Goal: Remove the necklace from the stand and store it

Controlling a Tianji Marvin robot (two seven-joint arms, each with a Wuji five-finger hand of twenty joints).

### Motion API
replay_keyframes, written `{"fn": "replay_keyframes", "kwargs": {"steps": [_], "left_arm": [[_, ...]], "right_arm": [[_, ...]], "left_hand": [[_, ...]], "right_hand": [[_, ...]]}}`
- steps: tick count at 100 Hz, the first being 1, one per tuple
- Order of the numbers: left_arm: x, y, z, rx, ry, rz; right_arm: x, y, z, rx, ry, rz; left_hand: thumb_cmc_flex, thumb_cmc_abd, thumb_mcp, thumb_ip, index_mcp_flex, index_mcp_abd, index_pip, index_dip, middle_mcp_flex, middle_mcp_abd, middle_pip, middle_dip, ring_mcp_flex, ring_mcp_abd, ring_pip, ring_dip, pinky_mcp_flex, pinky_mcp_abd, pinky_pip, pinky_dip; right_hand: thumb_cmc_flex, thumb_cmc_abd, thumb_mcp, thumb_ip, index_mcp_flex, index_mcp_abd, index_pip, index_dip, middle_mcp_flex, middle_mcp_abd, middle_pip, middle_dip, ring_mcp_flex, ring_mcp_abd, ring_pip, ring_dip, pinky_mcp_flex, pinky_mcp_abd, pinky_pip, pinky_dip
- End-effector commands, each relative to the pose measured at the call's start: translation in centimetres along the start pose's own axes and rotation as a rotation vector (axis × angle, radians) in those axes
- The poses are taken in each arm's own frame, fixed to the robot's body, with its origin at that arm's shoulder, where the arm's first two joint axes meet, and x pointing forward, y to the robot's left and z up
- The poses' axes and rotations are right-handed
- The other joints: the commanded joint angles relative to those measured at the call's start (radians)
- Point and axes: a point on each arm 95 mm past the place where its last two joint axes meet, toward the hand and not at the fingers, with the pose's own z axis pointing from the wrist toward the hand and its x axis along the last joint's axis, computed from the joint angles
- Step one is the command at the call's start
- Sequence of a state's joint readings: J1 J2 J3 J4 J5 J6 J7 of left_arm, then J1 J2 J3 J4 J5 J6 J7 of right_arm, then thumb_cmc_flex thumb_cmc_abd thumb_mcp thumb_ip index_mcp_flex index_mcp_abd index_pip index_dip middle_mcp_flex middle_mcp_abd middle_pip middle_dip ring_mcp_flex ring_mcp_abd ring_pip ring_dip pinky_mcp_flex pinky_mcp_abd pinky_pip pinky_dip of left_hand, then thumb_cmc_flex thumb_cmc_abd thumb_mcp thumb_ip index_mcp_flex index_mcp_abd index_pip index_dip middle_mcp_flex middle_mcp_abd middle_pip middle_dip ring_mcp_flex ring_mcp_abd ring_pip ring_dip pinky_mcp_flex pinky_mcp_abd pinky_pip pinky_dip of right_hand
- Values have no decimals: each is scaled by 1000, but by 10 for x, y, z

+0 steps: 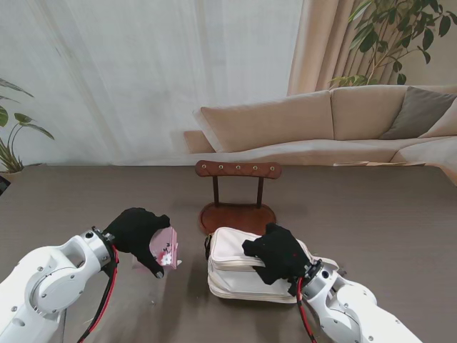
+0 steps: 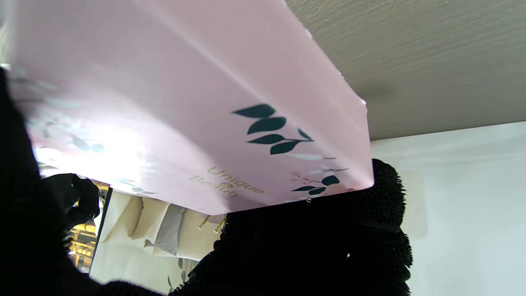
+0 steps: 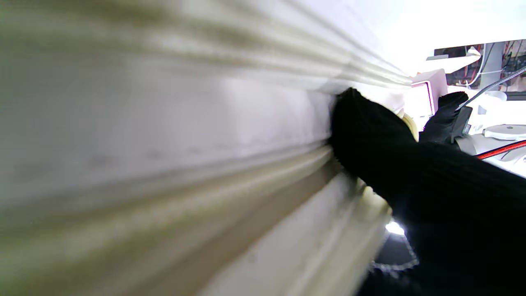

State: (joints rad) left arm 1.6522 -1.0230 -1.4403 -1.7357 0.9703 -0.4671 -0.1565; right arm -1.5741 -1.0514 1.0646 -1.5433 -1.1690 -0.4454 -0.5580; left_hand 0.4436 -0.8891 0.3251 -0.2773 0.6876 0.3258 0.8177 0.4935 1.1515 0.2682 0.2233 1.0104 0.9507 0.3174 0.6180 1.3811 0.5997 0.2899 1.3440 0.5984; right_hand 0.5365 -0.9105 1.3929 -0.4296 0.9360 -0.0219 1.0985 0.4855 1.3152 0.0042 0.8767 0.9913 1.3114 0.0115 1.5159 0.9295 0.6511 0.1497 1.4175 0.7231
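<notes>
The brown wooden necklace stand (image 1: 238, 170) rises at the table's middle, and I see no necklace on its bar. My left hand (image 1: 136, 232) is shut on a flat pink packet (image 1: 166, 249) with printed leaves (image 2: 185, 102), held off the table to the left of the stand. My right hand (image 1: 278, 251) grips the top of a white handbag (image 1: 232, 270) that lies nearer to me than the stand. In the right wrist view a finger (image 3: 370, 135) presses into the bag's folds (image 3: 164, 123). A thin chain (image 3: 394, 266) shows near the palm; I cannot tell what it belongs to.
The grey-brown table (image 1: 378, 214) stretches wide on both sides. A beige sofa (image 1: 321, 121) stands behind its far edge, with plants at the left (image 1: 14, 143) and at the far right (image 1: 393, 36).
</notes>
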Motion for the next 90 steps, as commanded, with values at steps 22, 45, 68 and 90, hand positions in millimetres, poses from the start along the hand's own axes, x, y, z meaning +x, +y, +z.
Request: {"fn": "replay_keyframes", "kwargs": {"steps": [22, 45, 68, 90], "left_arm": [[0, 2, -6, -9, -18, -3], [-2, 6, -7, -8, -28, -12], [-3, 7, -8, -8, -37, -15], [-3, 7, -8, -11, -42, -17]], "right_arm": [[19, 4, 20, -51, 12, -6], [27, -13, 24, -51, -7, 22], [35, -24, 31, -57, 0, 20], [41, -34, 32, -40, 9, 30]], "left_hand": [[491, 166, 554, 82, 99, -187, 454, 63, 69, -88, 77, 39, 49, -7, 86, 28, 4, -68, 24, 13], [491, 167, 554, 82, 99, -186, 454, 63, 69, -89, 76, 39, 48, -5, 85, 28, 4, -68, 24, 13], [491, 168, 553, 82, 99, -186, 453, 62, 69, -89, 77, 40, 49, -3, 85, 28, 3, -67, 24, 13], [491, 167, 553, 82, 99, -185, 453, 63, 69, -89, 77, 40, 49, -5, 85, 28, 4, -68, 24, 13]], "right_hand": [[86, 37, 164, 55, 76, -202, 168, 24, 76, 18, 23, -1, 6, -77, 39, 10, 399, 13, 31, 25], [87, 38, 161, 56, 74, -200, 166, 23, 75, 20, 22, -1, 6, -73, 38, 9, 399, 13, 31, 26], [87, 36, 162, 55, 74, -200, 166, 22, 74, 20, 21, -1, 6, -75, 39, 10, 400, 13, 31, 26], [86, 32, 162, 55, 69, -197, 159, 14, 74, 20, 14, -6, 5, -64, 38, 9, 398, 13, 30, 26]]}}
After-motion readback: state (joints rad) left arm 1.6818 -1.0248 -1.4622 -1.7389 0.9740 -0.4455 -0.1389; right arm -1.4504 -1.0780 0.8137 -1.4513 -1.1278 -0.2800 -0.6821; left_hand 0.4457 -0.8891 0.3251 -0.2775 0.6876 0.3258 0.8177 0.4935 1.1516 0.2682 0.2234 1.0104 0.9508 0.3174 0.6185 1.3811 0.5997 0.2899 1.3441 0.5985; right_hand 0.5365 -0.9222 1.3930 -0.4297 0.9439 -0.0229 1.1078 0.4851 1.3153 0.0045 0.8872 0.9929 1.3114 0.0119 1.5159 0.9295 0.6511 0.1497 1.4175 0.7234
